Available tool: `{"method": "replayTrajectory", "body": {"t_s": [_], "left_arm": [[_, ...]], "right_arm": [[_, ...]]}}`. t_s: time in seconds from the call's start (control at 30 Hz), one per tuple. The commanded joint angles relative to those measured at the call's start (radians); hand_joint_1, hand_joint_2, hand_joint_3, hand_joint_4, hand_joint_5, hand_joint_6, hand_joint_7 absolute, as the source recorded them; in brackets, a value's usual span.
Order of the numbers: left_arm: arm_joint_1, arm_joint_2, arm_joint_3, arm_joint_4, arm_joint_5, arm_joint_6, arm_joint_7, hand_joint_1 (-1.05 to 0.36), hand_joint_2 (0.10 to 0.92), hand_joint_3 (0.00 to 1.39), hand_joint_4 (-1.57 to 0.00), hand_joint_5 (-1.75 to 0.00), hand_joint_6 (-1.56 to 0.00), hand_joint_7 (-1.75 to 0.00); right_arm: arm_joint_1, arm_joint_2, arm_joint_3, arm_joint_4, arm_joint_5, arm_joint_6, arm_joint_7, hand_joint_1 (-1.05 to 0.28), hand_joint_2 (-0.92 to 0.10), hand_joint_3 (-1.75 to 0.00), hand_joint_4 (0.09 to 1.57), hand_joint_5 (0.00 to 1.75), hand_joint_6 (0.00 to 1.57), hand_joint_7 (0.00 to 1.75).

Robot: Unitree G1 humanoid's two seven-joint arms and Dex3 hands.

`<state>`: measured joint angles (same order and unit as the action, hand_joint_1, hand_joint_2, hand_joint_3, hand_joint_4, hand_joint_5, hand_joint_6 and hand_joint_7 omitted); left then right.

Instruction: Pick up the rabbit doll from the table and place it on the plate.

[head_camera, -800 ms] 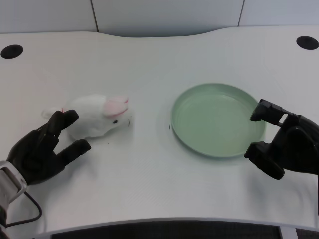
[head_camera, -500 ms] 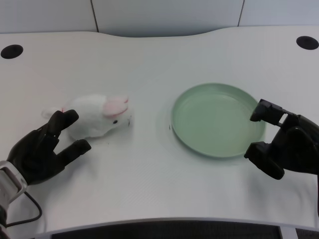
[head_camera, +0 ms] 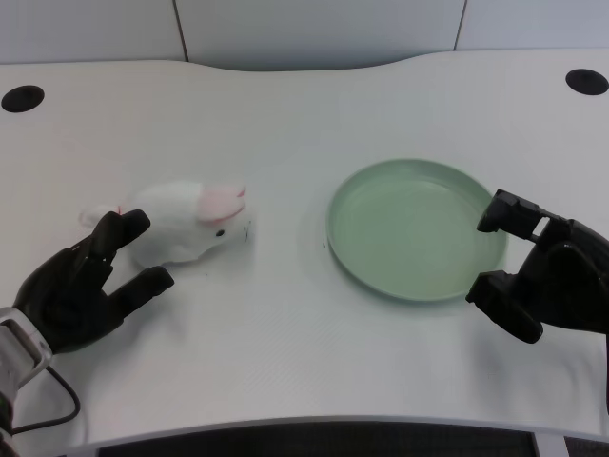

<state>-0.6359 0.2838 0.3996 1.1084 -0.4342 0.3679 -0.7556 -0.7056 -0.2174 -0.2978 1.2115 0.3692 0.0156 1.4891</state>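
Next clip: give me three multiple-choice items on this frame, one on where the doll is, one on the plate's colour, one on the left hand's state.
1. Where does the rabbit doll lie?
A. on the plate
B. on the table, left of the plate
C. in the left hand, lifted

2. What colour is the plate?
A. pale green
B. red
C. black

3. What is the left hand doing?
A. holding the doll in the air
B. pressing on the plate
C. open by the doll, fingers apart, holding nothing

Answers:
1 B: the doll lies on the white table, well apart from the plate.
2 A: the plate is pale green and has nothing in it.
3 C: the fingers are spread at the doll's near-left side, not closed round it.
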Motion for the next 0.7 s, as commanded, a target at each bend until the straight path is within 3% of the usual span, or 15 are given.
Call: {"method": "replayTrajectory", "body": {"t_s": [0.03, 0.33, 0.47, 0.6, 0.63, 0.67, 0.7], "left_arm": [[0.004, 0.013, -0.001, -0.001, 0.005, -0.003, 0.002, -0.59, 0.921, 0.44, -0.43, -1.72, -0.55, -1.2], [0.027, 0.006, -0.011, -0.043, 0.006, -0.033, -0.02, -0.58, 0.921, 0.43, -0.4, -1.74, -0.54, -1.21], [0.117, -0.007, -0.028, -0.278, -0.037, -0.01, -0.08, -0.56, 0.921, 0.41, -0.34, -1.71, -0.44, -1.2], [0.185, -0.022, -0.051, -0.475, -0.044, -0.106, -0.118, -0.54, 0.921, 0.31, -0.44, -1.41, -0.53, -0.92], [0.197, -0.025, -0.069, -0.5, -0.004, -0.211, -0.107, -0.54, 0.921, 0.29, -0.47, -1.35, -0.57, -0.85], [0.205, -0.026, -0.083, -0.512, 0.025, -0.286, -0.098, -0.58, 0.921, 0.23, -0.51, -1.2, -0.65, -0.66], [0.2, -0.018, -0.109, -0.489, 0.101, -0.49, -0.085, -0.59, 0.921, 0.21, -0.54, -1.14, -0.69, -0.56]], "right_arm": [[0.006, -0.01, 0.0, -0.001, -0.005, -0.002, 0.005, -0.76, -0.92, -0.08, 0.92, 1.75, 0.72, 1.45], [0.011, -0.01, -0.003, -0.003, -0.003, -0.005, -0.004, -0.76, -0.92, -0.07, 0.93, 1.75, 0.73, 1.47], [0.005, -0.012, 0.0, 0.002, -0.006, 0.008, 0.001, -0.76, -0.92, -0.08, 0.92, 1.75, 0.71, 1.41], [0.001, -0.01, 0.001, 0.006, -0.005, 0.02, 0.008, -0.76, -0.92, -0.05, 0.92, 1.75, 0.73, 1.42], [0.002, -0.01, 0.002, 0.004, -0.007, 0.02, 0.006, -0.76, -0.92, -0.05, 0.92, 1.75, 0.73, 1.42], [0.002, -0.01, 0.003, 0.003, -0.008, 0.02, 0.004, -0.77, -0.92, -0.04, 0.92, 1.75, 0.74, 1.43], [0.006, -0.009, 0.003, 0.0, -0.008, 0.007, 0.001, -0.78, -0.92, -0.04, 0.92, 1.75, 0.74, 1.44]]}}
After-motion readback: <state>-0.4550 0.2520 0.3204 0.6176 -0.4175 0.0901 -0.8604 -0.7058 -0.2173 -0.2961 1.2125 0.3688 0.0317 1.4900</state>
